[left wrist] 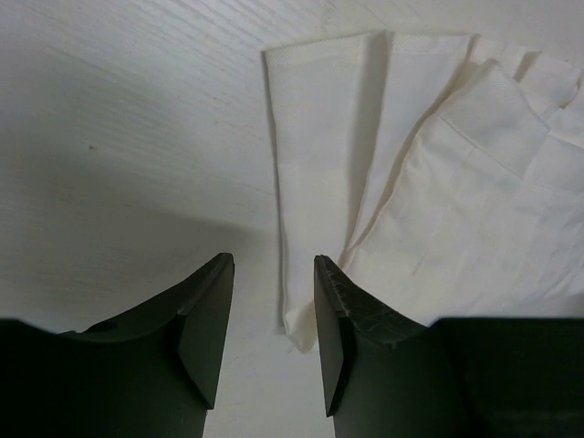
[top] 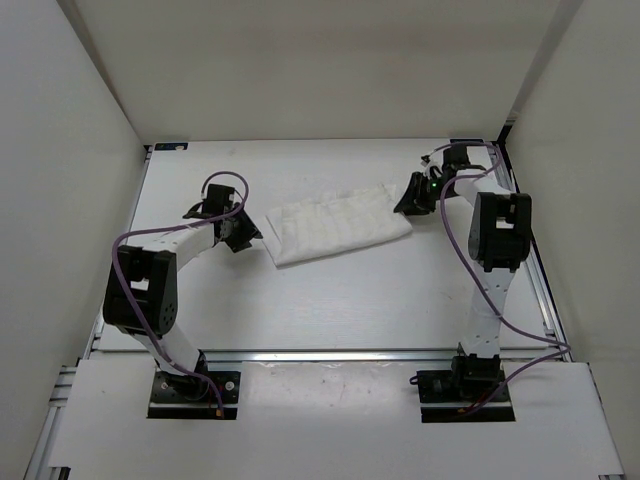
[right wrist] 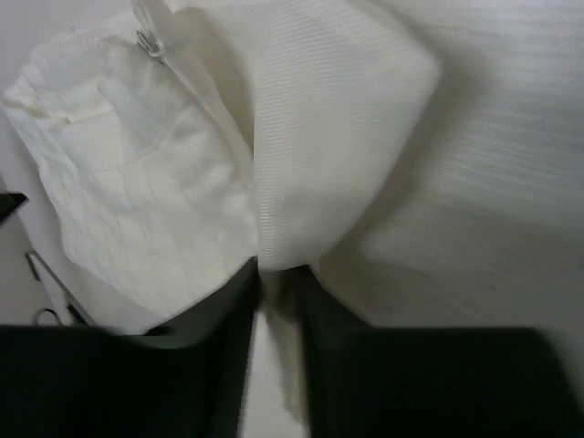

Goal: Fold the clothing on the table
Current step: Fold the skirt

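from the top camera the clothing (top: 340,228) lies as a folded strip mid table (top: 330,300), with the left gripper (top: 238,232) just off its left end and the right gripper (top: 412,195) at its right end. left wrist cam: the jaws are spread with nothing between them, over bare table, and a corner of the clothing (left wrist: 438,201) sits right beside one finger. right wrist cam is blurry, but the jaws are pinching a bunched fold of the clothing (right wrist: 338,137).

Your top camera looks down from behind the 2 black arm bases (top: 195,385) over the whole flat matte white table (top: 330,300). Both wrist cameras sit close above the wrinkled white fabric garment (left wrist: 438,182), shared by all 3 views.
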Motion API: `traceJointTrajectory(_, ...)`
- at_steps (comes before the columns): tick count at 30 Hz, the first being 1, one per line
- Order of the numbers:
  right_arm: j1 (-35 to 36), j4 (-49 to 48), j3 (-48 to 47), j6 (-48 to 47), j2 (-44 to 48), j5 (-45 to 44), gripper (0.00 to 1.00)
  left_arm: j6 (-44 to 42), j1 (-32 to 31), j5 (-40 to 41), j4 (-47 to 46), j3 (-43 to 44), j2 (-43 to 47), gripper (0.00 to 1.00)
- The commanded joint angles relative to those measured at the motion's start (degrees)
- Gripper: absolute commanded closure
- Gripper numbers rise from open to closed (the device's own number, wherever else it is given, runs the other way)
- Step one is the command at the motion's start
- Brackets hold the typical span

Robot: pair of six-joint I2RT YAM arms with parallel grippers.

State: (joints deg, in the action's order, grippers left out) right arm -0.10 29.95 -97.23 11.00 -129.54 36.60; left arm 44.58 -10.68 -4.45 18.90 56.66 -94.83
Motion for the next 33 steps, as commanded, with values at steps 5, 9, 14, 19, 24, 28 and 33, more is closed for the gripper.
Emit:
traceJointTrajectory(5,0.89,0.38,2.47,1.48,2.17,0.14,1.00,-0.63,-0.22,3.03,-0.35,-1.82,3.16,0.49)
traceJointTrajectory(9,0.36,1.15,9.23,1.30,6.57,-0.56,1.00,-1.42,-1.28,4.27,-1.31,-1.91,1.49,0.47)
traceJointTrajectory(14,0.80,3.09,17.59,1.03,15.61,-4.43,1.00,-1.86,-2.86,9.19,-0.35,0.46,-1.94,0.47)
traceJointTrajectory(19,1.94,6.69,26.72,1.65,23.09,-9.17,1.00,-1.77,-5.05,10.16,0.00,3.54,-5.28,0.47)
traceJointTrajectory(24,2.91,11.88,31.92,0.42,28.01,-13.84,1.00,-0.46,-7.69,12.97,1.75,3.45,-4.50,0.47)
traceJointTrajectory(28,1.95,11.79,36.49,0.16,30.65,-15.06,1.00,-0.10,-7.69,14.20,1.58,2.58,-4.40,0.47)
traceJointTrajectory(33,0.37,14.95,36.33,-0.54,31.53,-17.61,1.00,-1.15,-9.88,17.79,3.16,5.98,-7.56,0.47)
